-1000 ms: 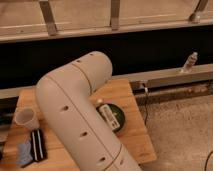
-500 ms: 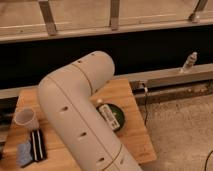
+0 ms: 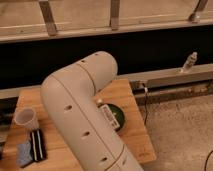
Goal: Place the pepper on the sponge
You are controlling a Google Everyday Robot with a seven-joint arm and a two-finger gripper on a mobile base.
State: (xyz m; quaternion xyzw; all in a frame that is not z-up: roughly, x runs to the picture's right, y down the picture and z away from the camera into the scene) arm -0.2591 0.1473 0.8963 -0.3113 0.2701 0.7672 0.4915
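The sponge (image 3: 23, 153), a small blue-grey pad, lies at the table's front left corner, beside a black striped block (image 3: 37, 145). No pepper shows; it is hidden or out of view. My thick white arm (image 3: 82, 107) bends across the middle of the camera view and covers much of the wooden table (image 3: 131, 135). The gripper itself is not in view. A dark green plate (image 3: 116, 116) peeks out just right of the arm.
A clear plastic cup (image 3: 26, 119) stands on the table's left side, behind the block. A small bottle (image 3: 189, 62) sits on the metal ledge at the right. Bare floor lies right of the table, and a dark wall with rails runs behind it.
The arm has drifted slightly to the right and down. The sponge, block, cup and plate have stayed where they were.
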